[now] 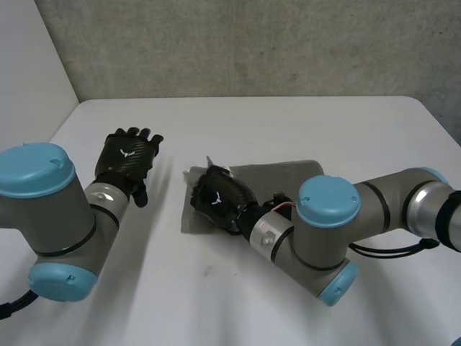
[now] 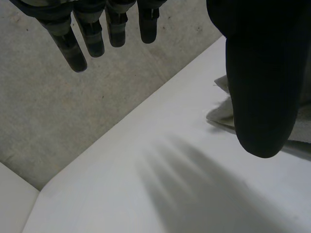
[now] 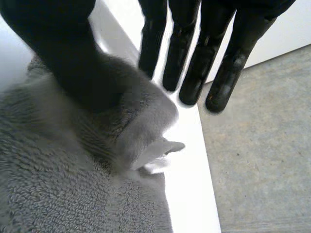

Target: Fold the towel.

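Head view: the grey towel [image 1: 284,176] lies folded mid-counter [image 1: 288,122]. The left hand [image 1: 130,162] hovers beside it, and the right hand [image 1: 220,198] sits on its left end.
Left wrist view: the fingers [image 2: 72,48] are straight and apart, holding nothing.
Right wrist view: thumb and straight fingers [image 3: 199,73] are apart over a raised towel fold.

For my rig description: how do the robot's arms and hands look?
Left arm and right arm: grey cylindrical joints, light-blue round caps. Left robot hand and right robot hand: black; the left bears a small white mark.
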Robot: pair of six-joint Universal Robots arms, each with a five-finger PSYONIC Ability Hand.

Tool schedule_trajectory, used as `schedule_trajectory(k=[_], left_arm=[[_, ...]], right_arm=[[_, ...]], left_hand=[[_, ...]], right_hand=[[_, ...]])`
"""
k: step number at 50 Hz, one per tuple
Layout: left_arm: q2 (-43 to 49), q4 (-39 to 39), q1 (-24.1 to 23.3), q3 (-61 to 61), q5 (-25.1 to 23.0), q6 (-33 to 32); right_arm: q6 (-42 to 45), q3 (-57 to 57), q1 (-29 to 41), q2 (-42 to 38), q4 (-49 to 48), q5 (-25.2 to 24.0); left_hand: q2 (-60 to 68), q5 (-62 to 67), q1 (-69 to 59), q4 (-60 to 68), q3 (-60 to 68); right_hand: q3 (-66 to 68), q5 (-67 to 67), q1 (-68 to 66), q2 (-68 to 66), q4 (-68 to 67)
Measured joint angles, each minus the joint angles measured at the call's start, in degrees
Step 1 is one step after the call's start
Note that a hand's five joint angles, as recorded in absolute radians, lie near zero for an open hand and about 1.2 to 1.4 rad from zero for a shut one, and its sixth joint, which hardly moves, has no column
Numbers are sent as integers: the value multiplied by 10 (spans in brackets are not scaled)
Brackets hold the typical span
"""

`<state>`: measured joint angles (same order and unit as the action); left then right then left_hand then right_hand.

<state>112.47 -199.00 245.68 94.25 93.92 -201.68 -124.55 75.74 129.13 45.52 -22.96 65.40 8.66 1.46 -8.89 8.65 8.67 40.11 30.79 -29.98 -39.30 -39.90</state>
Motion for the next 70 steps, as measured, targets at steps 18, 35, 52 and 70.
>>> schedule_trajectory(k=[18, 35, 52, 70], left_arm=[[36, -52, -66, -56, 0, 25], [192, -38, -102, -141, 2, 21], [41, -16, -80, -32, 7, 25], [-44, -20, -29, 28, 4, 31]], right_arm=[[-301, 112, -141, 175, 91, 93], [-269, 170, -261, 109, 111, 86], [-258, 41, -180, 165, 123, 96], [-157, -53, 28, 43, 156, 83]], left_hand=[[2, 0, 0, 1, 2], [6, 0, 0, 6, 6], [6, -1, 0, 6, 6], [6, -1, 0, 6, 6]], right_hand=[[-280, -275, 183, 268, 266], [253, 209, -168, -260, -255], [276, 247, -200, -272, -282], [-241, -236, 169, 236, 239]])
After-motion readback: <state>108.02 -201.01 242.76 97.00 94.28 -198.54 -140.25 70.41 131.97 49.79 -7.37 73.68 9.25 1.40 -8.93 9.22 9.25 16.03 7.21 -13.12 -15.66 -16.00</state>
